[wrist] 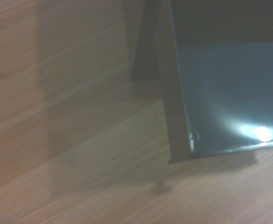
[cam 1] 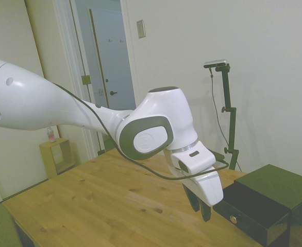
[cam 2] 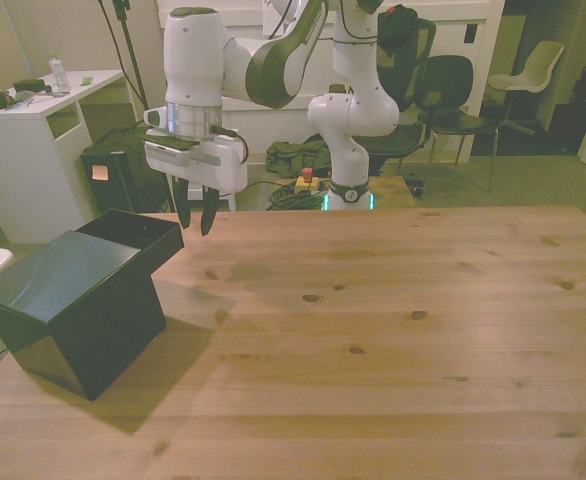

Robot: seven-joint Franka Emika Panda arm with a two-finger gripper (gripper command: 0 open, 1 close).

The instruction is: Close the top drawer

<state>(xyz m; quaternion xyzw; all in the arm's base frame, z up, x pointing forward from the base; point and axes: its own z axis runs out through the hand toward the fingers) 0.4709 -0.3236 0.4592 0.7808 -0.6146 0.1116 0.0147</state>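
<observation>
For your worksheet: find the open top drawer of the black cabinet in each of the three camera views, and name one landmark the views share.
Side view: the top drawer juts from the black cabinet at lower right, brass knob facing out.
Front view: the drawer sticks out at the front view's left, below the gripper.
Wrist view: the drawer's inside fills one side.
Shared landmark: the wooden table.
</observation>
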